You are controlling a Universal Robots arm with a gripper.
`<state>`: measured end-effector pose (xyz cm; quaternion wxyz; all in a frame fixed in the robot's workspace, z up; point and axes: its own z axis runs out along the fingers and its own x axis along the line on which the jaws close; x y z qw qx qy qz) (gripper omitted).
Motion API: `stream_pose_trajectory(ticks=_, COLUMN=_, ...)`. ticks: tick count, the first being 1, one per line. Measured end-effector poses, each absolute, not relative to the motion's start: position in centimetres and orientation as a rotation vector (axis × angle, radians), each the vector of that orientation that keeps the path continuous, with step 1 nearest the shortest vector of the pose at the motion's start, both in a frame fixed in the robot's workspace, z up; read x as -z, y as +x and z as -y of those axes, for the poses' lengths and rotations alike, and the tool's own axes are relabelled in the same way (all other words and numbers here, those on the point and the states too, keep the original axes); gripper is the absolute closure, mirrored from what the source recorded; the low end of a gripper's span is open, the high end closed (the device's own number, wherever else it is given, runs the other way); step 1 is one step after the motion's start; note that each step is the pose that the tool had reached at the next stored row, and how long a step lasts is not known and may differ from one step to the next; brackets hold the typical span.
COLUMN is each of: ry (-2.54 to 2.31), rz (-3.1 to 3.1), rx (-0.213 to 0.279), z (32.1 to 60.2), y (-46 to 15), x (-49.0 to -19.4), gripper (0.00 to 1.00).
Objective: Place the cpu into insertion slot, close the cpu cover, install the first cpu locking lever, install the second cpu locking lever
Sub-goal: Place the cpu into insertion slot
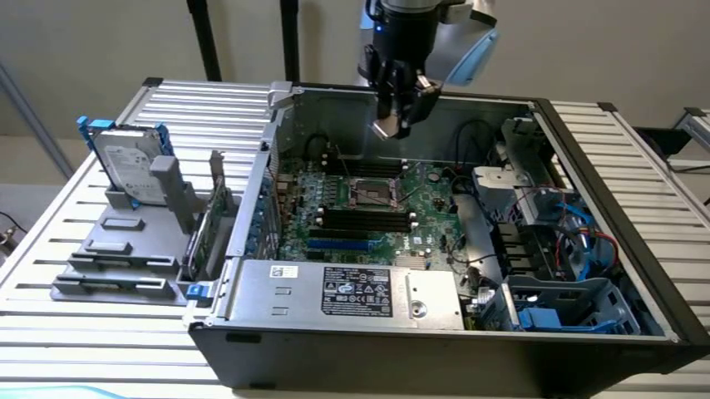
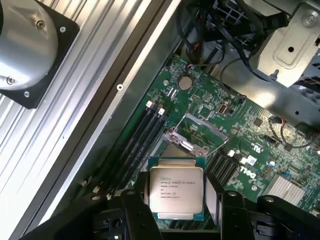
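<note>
Hand (image 1: 397,118) spread wide, clamped on cpu (image 2: 176,192) edges, high above insertion slot (image 1: 375,193), open air around

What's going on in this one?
A robot arm's gripper grips the small flat square silvery-topped cpu chip and holds it in the air over the open black computer case. Below it, the square dark insertion slot with a silvery rim sits on the green motherboard. The slot has no chip in it yet.

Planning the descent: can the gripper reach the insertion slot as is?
Likely yes: gripper, holding the cpu, hangs over the open case above the insertion slot, with nothing seen between them.
</note>
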<state>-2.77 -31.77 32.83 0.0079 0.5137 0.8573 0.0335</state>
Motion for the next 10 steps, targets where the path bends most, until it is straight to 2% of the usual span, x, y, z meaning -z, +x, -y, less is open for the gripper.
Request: stream_pose_trajectory(ticks=10, ry=1.839, rz=-2.525, rx=-0.096, z=31.77, y=-2.77, x=-32.20, gripper=0.46)
